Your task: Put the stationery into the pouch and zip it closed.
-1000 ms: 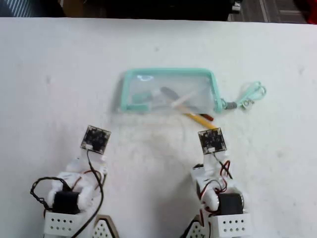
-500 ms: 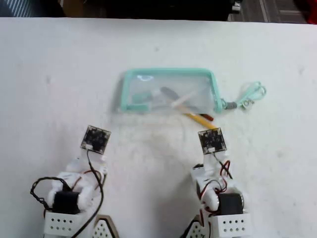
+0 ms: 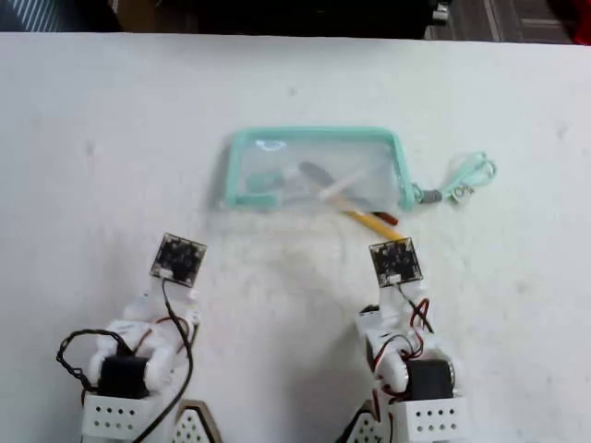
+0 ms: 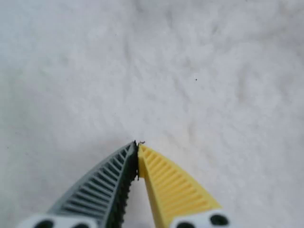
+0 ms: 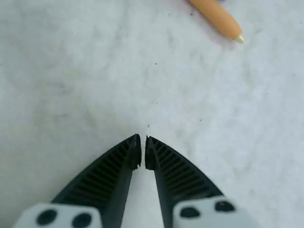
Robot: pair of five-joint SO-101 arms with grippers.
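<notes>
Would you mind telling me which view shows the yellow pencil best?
The high view: the yellow pencil pokes out of the pouch onto the table. The right wrist view catches just its end, ahead of the right tool; the left wrist view faces table.

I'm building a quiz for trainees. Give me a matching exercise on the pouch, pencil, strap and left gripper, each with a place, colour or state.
1 pouch
2 pencil
3 strap
4 left gripper

A shut, one finger yellow
B mint rim, clear wall
C poking past the pouch's near edge
D at the pouch's right end

Pairs: 1-B, 2-C, 3-D, 4-A
</notes>
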